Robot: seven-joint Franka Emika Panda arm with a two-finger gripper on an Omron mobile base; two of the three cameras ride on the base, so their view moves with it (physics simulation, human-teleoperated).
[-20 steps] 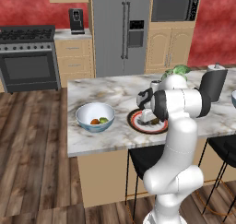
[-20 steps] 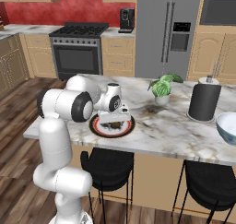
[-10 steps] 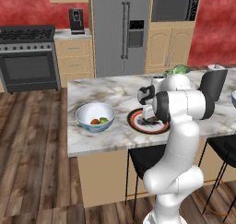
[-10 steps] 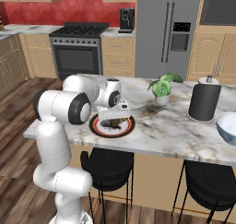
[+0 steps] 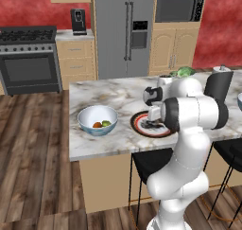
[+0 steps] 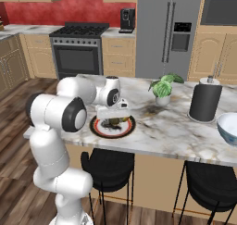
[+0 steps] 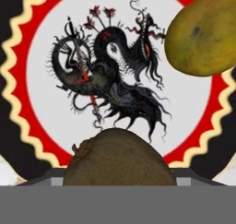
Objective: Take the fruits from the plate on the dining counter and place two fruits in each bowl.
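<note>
On the marble table (image 5: 108,94), the pincer (image 6: 114,121) hangs over the plate (image 7: 18,80), close above the brown fruit (image 7: 117,158); the yellow-green fruit (image 7: 203,34) lies apart.

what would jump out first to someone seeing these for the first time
The big white arm bent over the marble dining counter, its gripper low over the plate with the red ring and dark dragon pattern. In the hand view a dark brown fruit sits close below, a yellow-green fruit at the rim. Left of the plate, a bowl holds two fruits.
</note>
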